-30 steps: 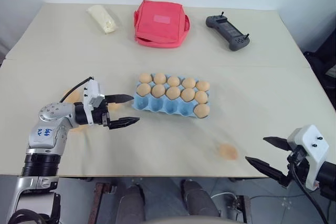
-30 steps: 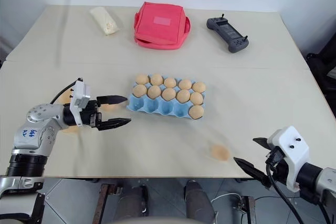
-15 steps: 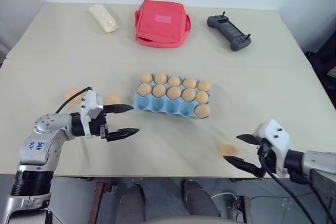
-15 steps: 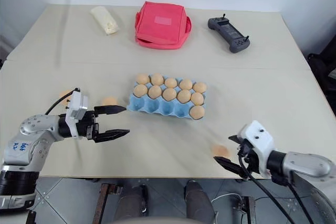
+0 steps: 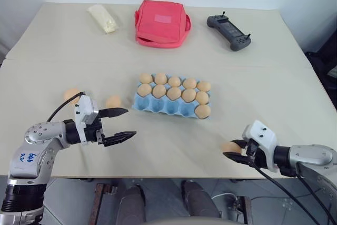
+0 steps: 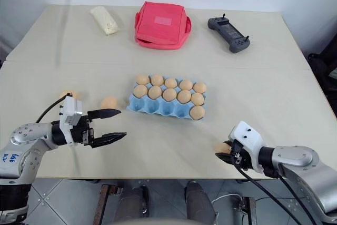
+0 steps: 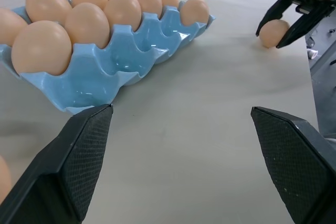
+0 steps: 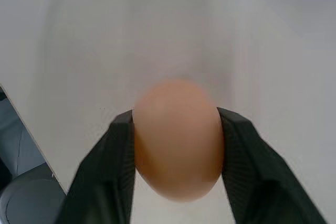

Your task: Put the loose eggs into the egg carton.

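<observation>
Your right gripper (image 8: 176,145) is clamped on an egg (image 8: 177,137) at the near table edge, right of the carton (image 5: 171,105) (four near cups vacant). Left gripper (image 5: 120,125) is wide open, empty, beside two eggs (image 5: 113,101) left of the carton.

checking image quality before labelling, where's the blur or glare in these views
Right wrist view: egg between the claw's fingers is soft-edged, table behind smeared. Left wrist view: sharp, with glossy highlights inside the egg carton cups. Left eye view: even light, faint shadows under the carton.
</observation>
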Controlling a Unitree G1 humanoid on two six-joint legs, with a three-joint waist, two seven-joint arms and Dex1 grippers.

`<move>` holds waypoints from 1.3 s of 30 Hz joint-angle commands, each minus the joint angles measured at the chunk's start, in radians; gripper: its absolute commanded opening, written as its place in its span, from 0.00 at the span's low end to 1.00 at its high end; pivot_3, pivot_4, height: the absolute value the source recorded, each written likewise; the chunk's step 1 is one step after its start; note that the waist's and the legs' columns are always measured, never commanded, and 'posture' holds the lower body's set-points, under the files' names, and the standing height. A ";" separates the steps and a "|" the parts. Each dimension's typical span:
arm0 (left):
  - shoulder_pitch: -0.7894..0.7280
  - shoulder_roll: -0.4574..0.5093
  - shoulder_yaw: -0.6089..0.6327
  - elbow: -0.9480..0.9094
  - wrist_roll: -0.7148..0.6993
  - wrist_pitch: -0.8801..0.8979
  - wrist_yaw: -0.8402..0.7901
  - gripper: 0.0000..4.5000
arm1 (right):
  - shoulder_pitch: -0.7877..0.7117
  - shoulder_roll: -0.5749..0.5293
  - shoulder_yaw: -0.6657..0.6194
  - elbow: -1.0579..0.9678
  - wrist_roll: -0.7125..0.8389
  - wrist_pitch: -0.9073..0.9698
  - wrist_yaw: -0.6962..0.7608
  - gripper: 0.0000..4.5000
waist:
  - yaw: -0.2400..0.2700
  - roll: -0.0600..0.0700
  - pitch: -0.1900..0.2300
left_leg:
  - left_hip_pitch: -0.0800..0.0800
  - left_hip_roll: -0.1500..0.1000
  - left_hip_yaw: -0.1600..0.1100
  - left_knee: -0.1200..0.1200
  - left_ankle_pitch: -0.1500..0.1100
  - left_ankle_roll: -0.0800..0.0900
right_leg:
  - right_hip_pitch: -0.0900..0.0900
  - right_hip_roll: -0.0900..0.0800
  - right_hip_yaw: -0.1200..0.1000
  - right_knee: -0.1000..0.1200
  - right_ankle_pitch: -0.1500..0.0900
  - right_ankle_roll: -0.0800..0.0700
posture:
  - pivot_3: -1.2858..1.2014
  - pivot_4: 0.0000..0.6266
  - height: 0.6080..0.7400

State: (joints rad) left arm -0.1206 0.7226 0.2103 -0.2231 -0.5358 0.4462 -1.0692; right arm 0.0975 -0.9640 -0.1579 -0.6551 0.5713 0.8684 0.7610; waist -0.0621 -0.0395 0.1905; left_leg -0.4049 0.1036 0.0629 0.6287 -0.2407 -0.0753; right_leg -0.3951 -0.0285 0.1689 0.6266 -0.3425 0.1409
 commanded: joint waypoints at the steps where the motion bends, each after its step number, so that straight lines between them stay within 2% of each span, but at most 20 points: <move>1: 0.010 0.012 0.034 -0.040 -0.032 -0.001 0.010 1.00 | -0.130 0.011 -0.078 -0.026 0.078 0.025 -0.013 0.37 | -0.006 0.000 0.000 | 0.000 0.000 0.000 0.000 0.000 0.000 | 0.000 0.000 0.000 0.000 0.000 0.000 | 0.52 0.24 1.00; 3: 0.010 0.010 0.036 -0.041 -0.032 -0.004 0.017 1.00 | -0.278 0.053 -0.025 0.003 0.093 0.058 -0.056 0.37 | -0.014 0.000 0.000 | 0.001 0.000 0.000 0.000 0.000 0.000 | 0.000 0.000 0.000 0.000 0.001 -0.001 | 0.52 0.24 1.00; 8: 0.004 0.003 0.037 -0.040 -0.029 -0.013 0.038 1.00 | -0.497 0.197 0.122 0.086 0.065 0.100 -0.142 0.37 | -0.024 0.000 0.000 | 0.000 0.000 0.000 -0.001 0.001 0.001 | 0.000 0.000 0.000 0.000 0.001 -0.001 | 0.52 0.24 1.00; 13: 0.004 0.003 0.043 -0.038 -0.028 -0.019 0.052 1.00 | -0.598 0.288 0.258 0.201 -0.039 0.033 -0.157 0.37 | -0.024 0.000 0.000 | -0.002 0.000 0.000 -0.003 0.000 0.000 | -0.004 0.000 0.000 0.000 0.003 0.004 | 0.52 0.24 1.00; 17: 0.004 -0.002 0.045 -0.041 -0.025 -0.028 0.067 1.00 | -0.676 0.381 0.388 0.375 -0.165 -0.096 -0.144 0.37 | -0.024 0.000 0.000 | -0.002 0.000 0.001 -0.006 0.000 0.000 | -0.006 0.000 -0.001 0.001 0.005 0.009 | 0.52 0.24 1.00; 24: 0.020 0.001 0.054 -0.050 -0.029 -0.034 0.082 1.00 | -0.718 0.422 0.433 0.448 -0.227 -0.178 -0.075 0.37 | -0.025 0.000 0.000 | -0.002 0.001 0.003 -0.007 0.000 -0.001 | -0.008 0.000 -0.001 0.003 0.005 0.010 | 0.52 0.24 1.00; 32: 0.024 -0.002 0.052 -0.051 -0.028 -0.041 0.099 1.00 | -0.721 0.433 0.430 0.377 -0.211 -0.157 -0.020 0.95 | -0.024 0.000 0.000 | -0.002 0.001 0.002 -0.008 0.000 -0.001 | -0.009 0.000 -0.001 0.004 0.005 0.010 | 0.52 0.24 1.00; 33: 0.024 -0.003 0.052 -0.051 -0.028 -0.042 0.101 1.00 | -0.721 0.433 0.429 0.376 -0.212 -0.158 -0.017 0.99 | -0.024 0.000 0.000 | -0.002 0.001 0.003 -0.008 0.000 -0.001 | -0.009 0.000 -0.001 0.004 0.005 0.010 | 0.52 0.24 1.00; 39: 0.025 -0.008 0.060 -0.051 -0.020 -0.048 0.132 1.00 | -0.720 0.408 0.385 0.350 -0.186 -0.154 0.017 0.99 | -0.024 0.000 0.000 | -0.002 0.001 0.003 -0.008 0.001 -0.001 | -0.009 0.000 -0.001 0.004 0.005 0.010 | 0.52 0.24 1.00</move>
State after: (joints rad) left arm -0.1035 0.7181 0.2355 -0.2313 -0.5466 0.4189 -0.9502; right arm -0.6093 -0.5389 0.2721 -0.2467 0.3606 0.7181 0.7562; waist -0.0857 -0.0394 0.1907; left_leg -0.4067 0.1044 0.0655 0.6211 -0.2402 -0.0765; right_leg -0.4043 -0.0281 0.1679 0.6305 -0.3376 0.1507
